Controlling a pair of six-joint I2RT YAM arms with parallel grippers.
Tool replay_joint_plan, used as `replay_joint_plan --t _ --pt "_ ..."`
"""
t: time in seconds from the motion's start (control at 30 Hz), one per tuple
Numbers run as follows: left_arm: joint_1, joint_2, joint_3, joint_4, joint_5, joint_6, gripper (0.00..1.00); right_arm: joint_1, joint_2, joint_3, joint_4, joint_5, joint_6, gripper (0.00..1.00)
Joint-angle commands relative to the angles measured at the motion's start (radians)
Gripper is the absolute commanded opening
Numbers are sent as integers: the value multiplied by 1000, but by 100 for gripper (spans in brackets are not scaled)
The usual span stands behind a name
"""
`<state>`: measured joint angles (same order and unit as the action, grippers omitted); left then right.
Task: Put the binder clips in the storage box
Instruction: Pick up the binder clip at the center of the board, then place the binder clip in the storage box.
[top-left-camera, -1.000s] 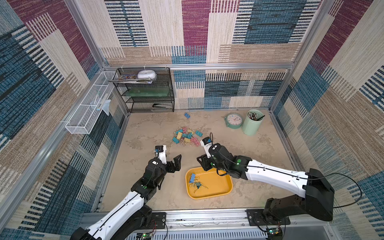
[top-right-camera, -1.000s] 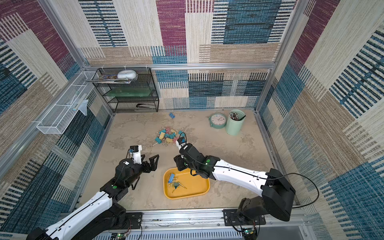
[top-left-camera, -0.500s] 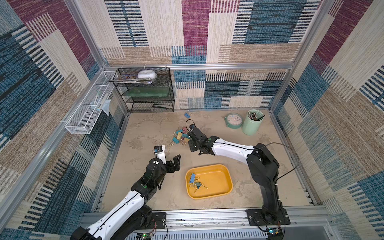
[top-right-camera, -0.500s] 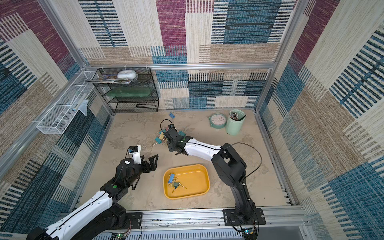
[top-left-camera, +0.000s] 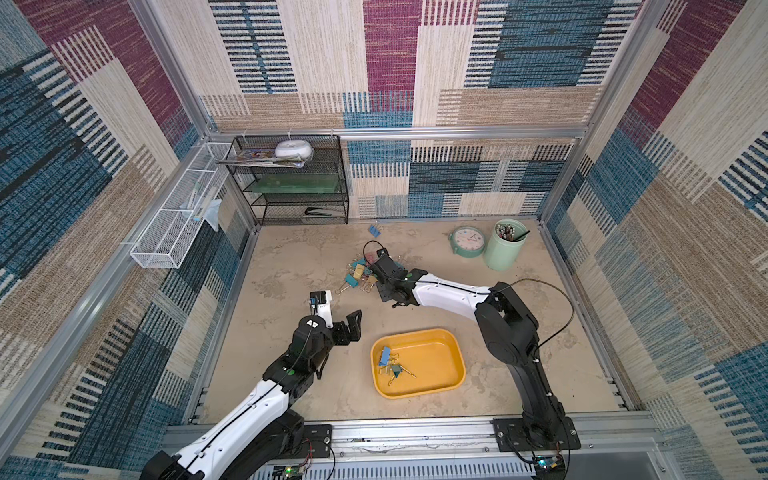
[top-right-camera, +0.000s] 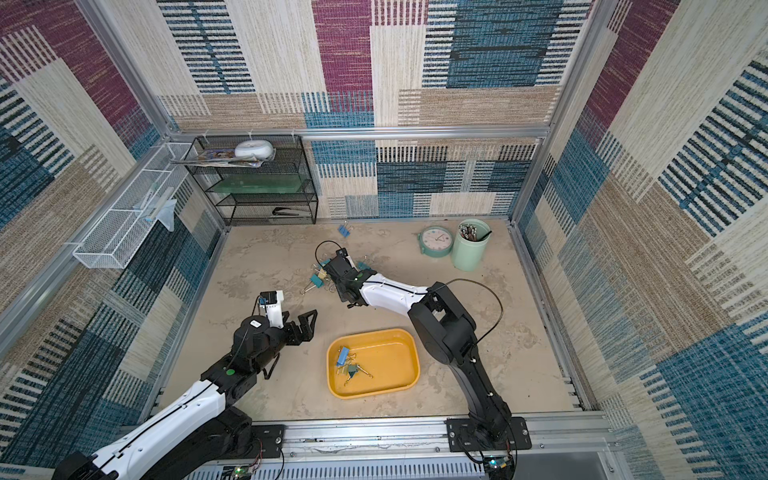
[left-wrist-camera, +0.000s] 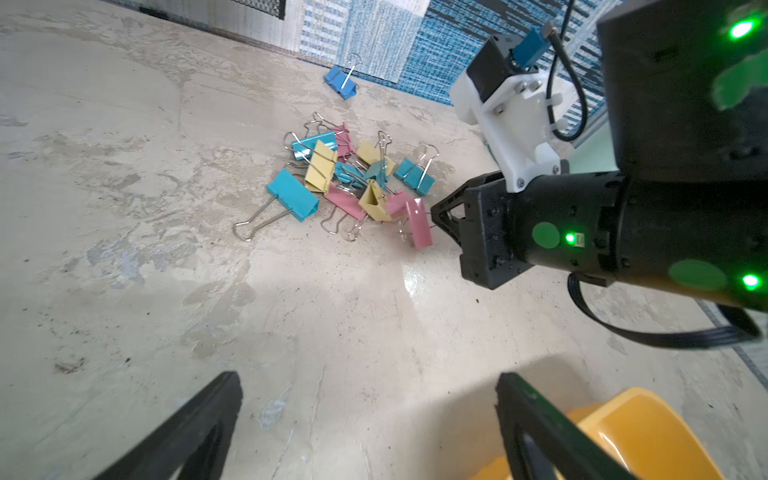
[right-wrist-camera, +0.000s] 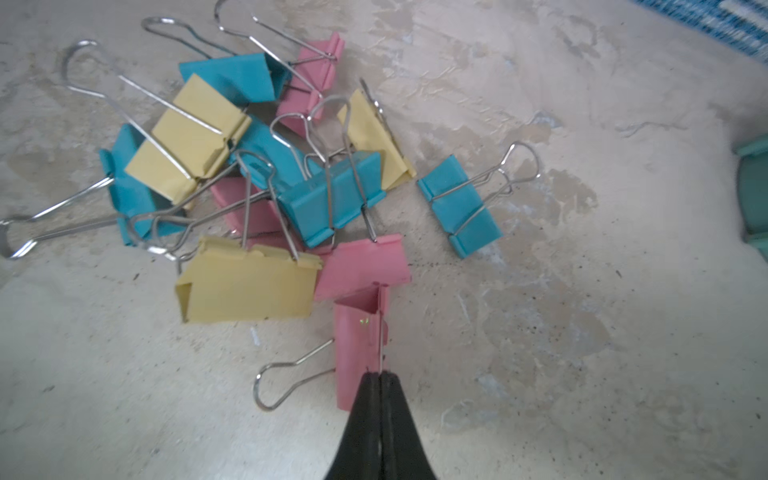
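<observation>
The binder clips (right-wrist-camera: 266, 174) lie in a loose pile of teal, yellow and pink on the table, seen in both top views (top-left-camera: 356, 275) (top-right-camera: 319, 277). My right gripper (right-wrist-camera: 379, 376) is shut on the thin wire handle of a pink binder clip (right-wrist-camera: 358, 340) at the pile's near edge. In the left wrist view that pink clip (left-wrist-camera: 419, 224) stands tilted at the right gripper's tip (left-wrist-camera: 434, 211). The yellow-orange storage box (top-left-camera: 436, 361) (top-right-camera: 390, 361) holds a few clips (top-left-camera: 390, 365). My left gripper (left-wrist-camera: 370, 386) is open and holds nothing, left of the box over bare table.
One blue clip (top-left-camera: 375, 229) lies alone near the back wall. A mint clock (top-left-camera: 468, 241) and a mint pen cup (top-left-camera: 505, 245) stand at the back right. A black mesh shelf (top-left-camera: 299, 183) fills the back left corner, with a white wire basket (top-left-camera: 178, 216) on the left wall.
My right arm swung from above the storage box out to the pile, and its jaws closed on the pink clip's handle. The left arm stayed put.
</observation>
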<state>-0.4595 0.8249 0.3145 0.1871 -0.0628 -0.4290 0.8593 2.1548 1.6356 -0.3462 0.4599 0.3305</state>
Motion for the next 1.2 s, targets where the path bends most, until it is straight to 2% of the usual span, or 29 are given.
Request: replay_joint_plan --t 0.0,0.13,0.33,0.47,0.6,0.73,0.83,0.93,1.03,1.17 --pt "2 16 -4 86 116 50 99 3 -67 -39 -5 10 9 2" --pt "-1 50 1 135 212 70 99 4 -202 -129 6 -35 25 0" --pt "-14 52 -3 202 349 114 99 11 -521 -352 55 -142 75 0" --pt "-43 35 -14 245 422 163 99 18 -788 -542 99 -280 108 0" --pt "-76 29 -17 272 473 204 99 21 -1052 -729 164 -446 199 0" --pt "-101 26 -30 308 468 212 99 27 -1220 -881 231 -590 304 0" --pt "-107 6 -44 310 405 190 99 42 -1272 -978 284 -667 381 0" --pt "-107 -36 -70 307 330 164 99 87 -1253 -1052 340 -678 434 0" --pt "-108 -91 -92 294 268 161 99 125 -1184 -1098 418 -702 457 0" --pt "-108 -125 -92 230 167 160 100 167 -1048 -1081 483 -724 438 0"
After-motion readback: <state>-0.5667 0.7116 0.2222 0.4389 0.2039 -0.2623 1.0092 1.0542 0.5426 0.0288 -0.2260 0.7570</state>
